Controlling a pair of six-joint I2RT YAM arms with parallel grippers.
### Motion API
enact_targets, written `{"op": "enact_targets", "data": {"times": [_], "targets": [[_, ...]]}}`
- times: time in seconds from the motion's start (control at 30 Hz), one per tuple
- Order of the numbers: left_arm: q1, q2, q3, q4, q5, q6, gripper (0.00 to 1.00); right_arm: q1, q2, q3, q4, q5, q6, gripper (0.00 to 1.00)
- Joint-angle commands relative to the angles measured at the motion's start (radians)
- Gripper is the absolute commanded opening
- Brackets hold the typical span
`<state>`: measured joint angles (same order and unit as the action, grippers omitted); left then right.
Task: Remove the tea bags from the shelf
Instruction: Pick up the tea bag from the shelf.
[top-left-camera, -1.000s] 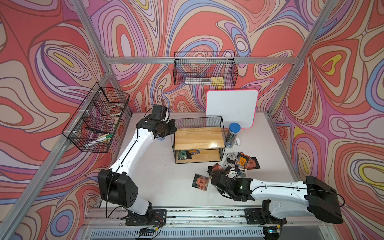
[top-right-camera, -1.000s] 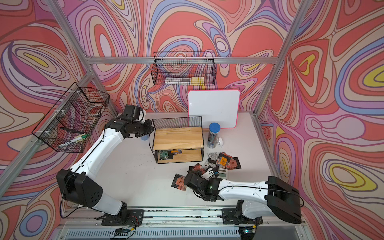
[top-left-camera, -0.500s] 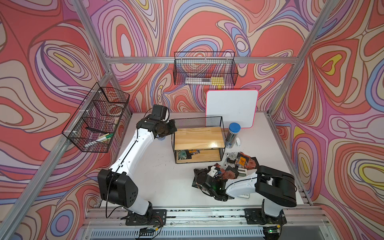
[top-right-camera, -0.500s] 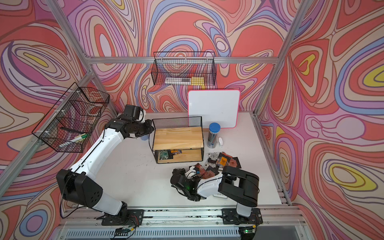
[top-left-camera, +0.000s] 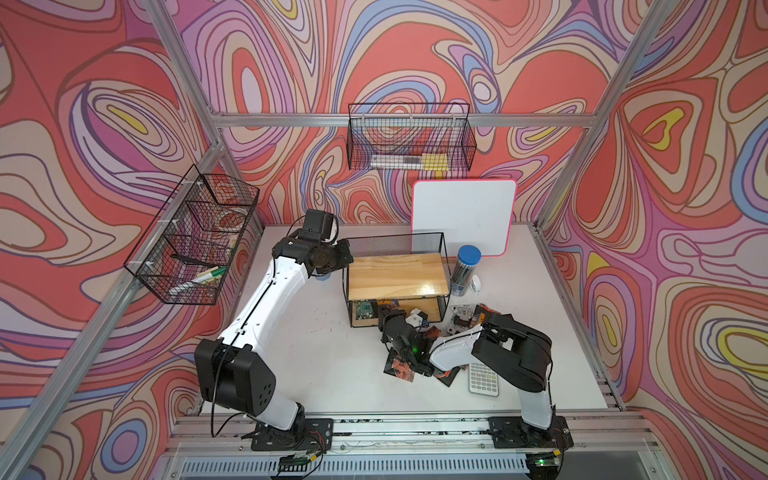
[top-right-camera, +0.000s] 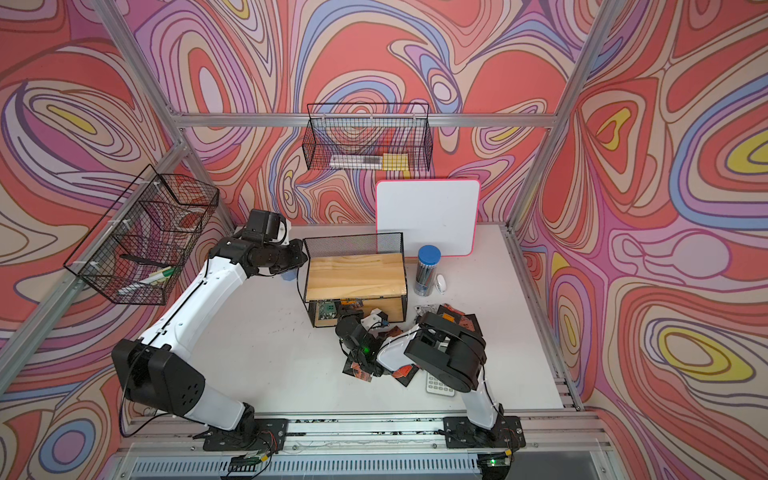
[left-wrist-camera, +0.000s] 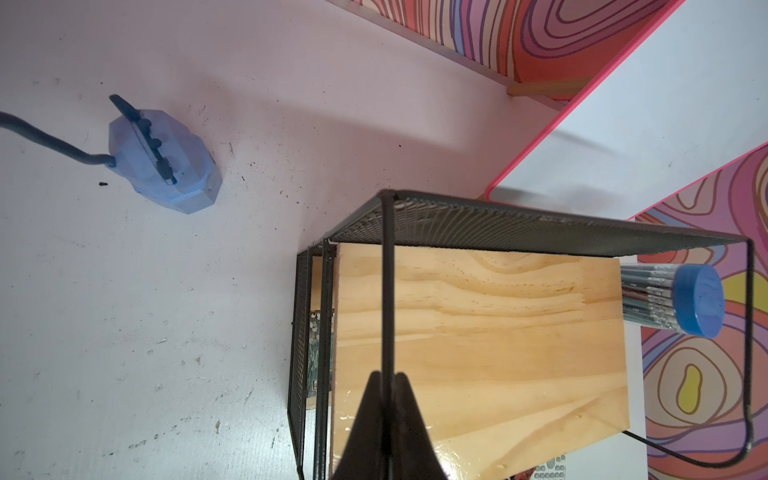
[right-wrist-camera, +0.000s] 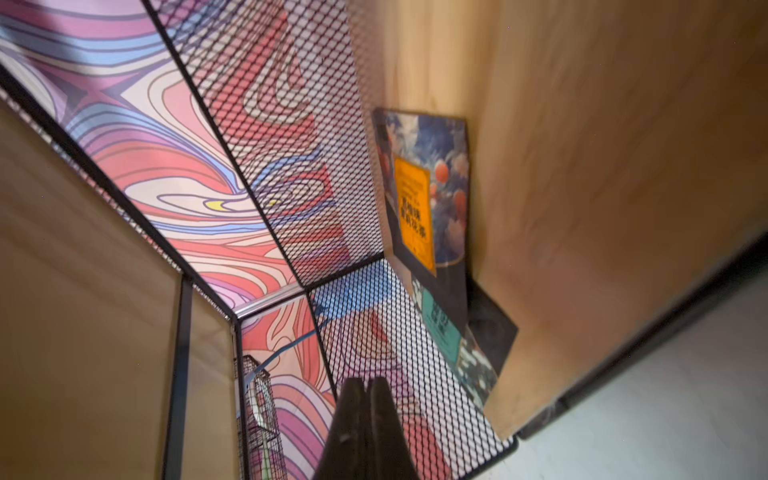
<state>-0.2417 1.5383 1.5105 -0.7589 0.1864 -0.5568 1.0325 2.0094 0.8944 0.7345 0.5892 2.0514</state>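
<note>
Several tea bags (right-wrist-camera: 424, 199) inside shelf (right-wrist-camera: 291, 124)

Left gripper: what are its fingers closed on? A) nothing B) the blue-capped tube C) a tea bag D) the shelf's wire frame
D: in the left wrist view the left gripper has its fingers shut on a thin black wire rod of the shelf.

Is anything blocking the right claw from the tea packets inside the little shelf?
Nothing visible. In the right wrist view the shut right gripper points into the lower tier of the black-wire, wooden-board shelf; the dark flat tea bags lie by the mesh, open space between.
</note>
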Motion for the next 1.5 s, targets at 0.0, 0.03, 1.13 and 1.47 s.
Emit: {"op": "enact_targets", "data": {"times": [0.0, 0.03, 1.13, 1.47], "targets": [[0.012, -0.013, -0.036, -0.082, -0.061, 0.006, 0.0, -0.017, 0.037, 0.018, 0.025, 0.036, -0.005, 0.0], [0.012, -0.013, -0.036, -0.083, -0.06, 0.007, 0.0, -0.023, 0.044, 0.019, 0.032, 0.041, -0.003, 0.0], [0.012, -0.001, -0.01, -0.092, -0.062, 0.014, 0.0, -0.082, 0.083, 0.101, -0.406, 0.021, 0.218, 0.0], [0.012, 0.01, 0.0, -0.089, -0.064, 0.009, 0.0, -0.057, 0.0, 0.068, -0.52, 0.023, 0.263, 0.0]]}}
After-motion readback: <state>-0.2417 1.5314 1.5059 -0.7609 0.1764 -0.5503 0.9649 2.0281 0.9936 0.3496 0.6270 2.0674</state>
